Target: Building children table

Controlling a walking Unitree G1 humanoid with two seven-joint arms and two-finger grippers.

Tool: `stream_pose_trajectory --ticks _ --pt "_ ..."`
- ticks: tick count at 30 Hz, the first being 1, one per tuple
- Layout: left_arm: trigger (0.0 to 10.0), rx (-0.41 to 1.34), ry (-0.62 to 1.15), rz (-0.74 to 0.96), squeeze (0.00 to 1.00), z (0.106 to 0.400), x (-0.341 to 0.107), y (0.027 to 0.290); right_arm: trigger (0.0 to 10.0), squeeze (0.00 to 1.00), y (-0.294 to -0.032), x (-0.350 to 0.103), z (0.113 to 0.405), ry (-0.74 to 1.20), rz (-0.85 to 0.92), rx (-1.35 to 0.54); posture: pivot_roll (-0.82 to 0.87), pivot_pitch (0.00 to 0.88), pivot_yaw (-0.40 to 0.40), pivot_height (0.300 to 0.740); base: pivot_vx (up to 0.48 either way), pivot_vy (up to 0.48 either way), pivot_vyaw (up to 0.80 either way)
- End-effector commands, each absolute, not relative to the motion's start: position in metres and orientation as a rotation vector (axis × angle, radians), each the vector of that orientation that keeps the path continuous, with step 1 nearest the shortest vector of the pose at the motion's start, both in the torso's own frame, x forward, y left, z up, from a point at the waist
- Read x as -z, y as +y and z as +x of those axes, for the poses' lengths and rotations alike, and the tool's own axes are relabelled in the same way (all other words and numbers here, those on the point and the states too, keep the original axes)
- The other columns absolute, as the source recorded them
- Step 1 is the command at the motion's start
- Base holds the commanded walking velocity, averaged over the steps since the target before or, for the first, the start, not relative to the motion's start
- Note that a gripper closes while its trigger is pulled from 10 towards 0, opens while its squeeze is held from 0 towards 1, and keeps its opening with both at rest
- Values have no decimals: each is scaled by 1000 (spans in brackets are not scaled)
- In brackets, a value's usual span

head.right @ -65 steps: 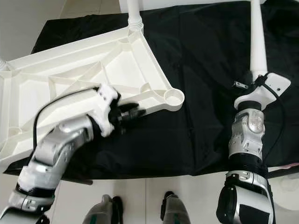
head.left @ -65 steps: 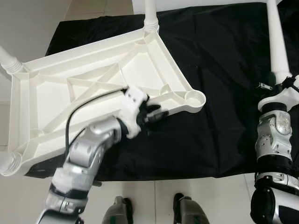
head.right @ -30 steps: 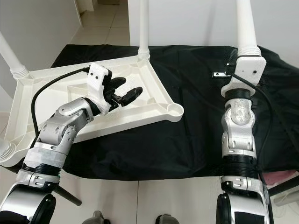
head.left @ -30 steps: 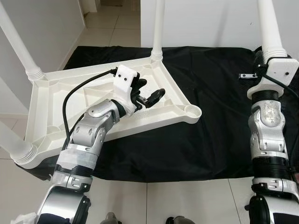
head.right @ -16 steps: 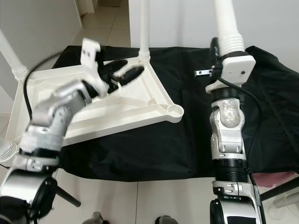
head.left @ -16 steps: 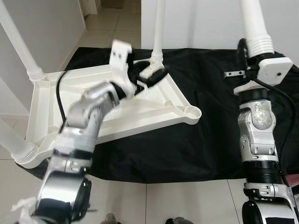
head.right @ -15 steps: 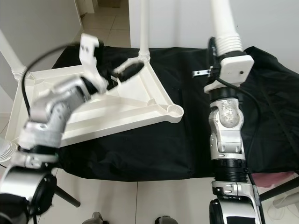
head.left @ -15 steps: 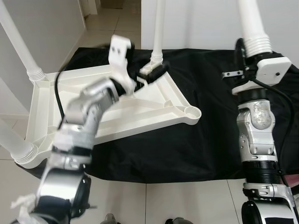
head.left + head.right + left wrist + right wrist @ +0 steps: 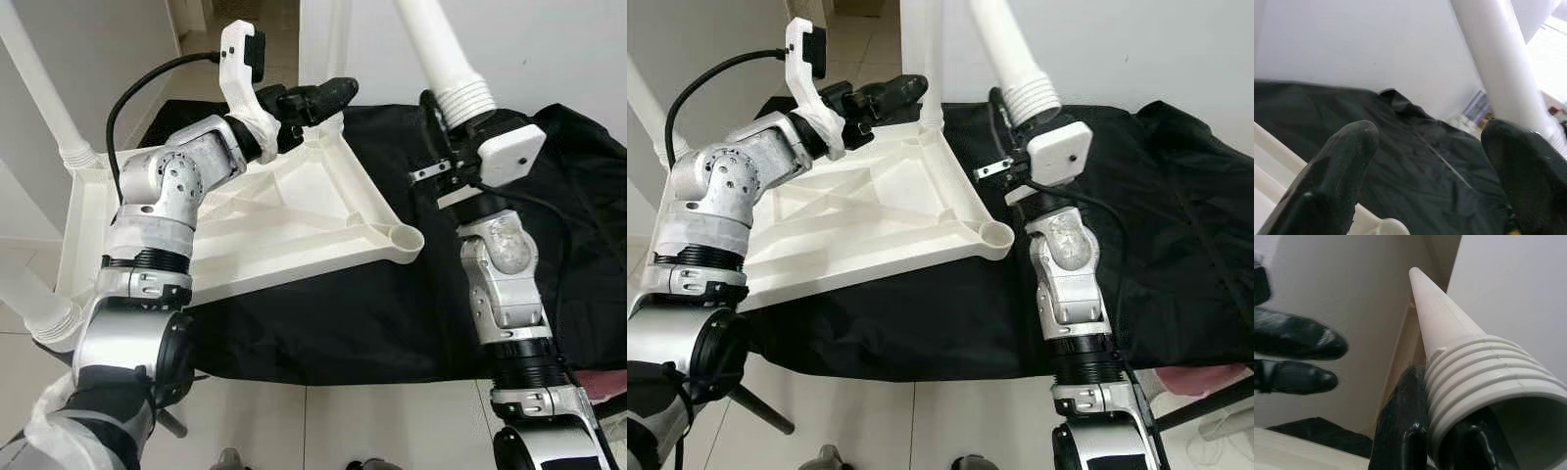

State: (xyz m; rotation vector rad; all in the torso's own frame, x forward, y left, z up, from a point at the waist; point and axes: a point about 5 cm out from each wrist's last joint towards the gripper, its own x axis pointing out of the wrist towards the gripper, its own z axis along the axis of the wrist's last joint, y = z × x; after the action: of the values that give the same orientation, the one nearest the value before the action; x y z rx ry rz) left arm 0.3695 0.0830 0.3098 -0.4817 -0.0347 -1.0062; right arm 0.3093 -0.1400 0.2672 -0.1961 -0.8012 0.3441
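Head view: right arm (image 9: 500,264) raised (gripping leg (image 9: 443,61)).

I see a surface draped in black cloth (image 9: 411,304); I can't tell what is under the cloth. A white tabletop (image 9: 284,211) lies upside down on the left part of the cloth, ribbed underside up, its left end overhanging the cloth's edge. Legs stand in 3 of its corner sockets; the near right socket (image 9: 405,238) is open. The right part of the cloth is bare and creased.
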Motion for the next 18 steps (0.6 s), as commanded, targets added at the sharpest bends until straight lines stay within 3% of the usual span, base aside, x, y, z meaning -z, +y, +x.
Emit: stream_pose_trajectory --ticks 1,8,18 --pt "10000 1101 -47 -498 0 366 -317 77 10000 0 -136 -266 306 -808 -209 -371 -14 0 4 740 0 0 0" --pt "10000 1115 -21 -623 0 371 -326 73 10000 0 -127 -252 303 -763 -235 -429 -22 0 15 740 0 0 0" --pt "10000 1095 -5 -616 0 378 -330 67 10000 0 -124 -246 304 -744 -285 -446 -26 0 26 740 0 0 0"
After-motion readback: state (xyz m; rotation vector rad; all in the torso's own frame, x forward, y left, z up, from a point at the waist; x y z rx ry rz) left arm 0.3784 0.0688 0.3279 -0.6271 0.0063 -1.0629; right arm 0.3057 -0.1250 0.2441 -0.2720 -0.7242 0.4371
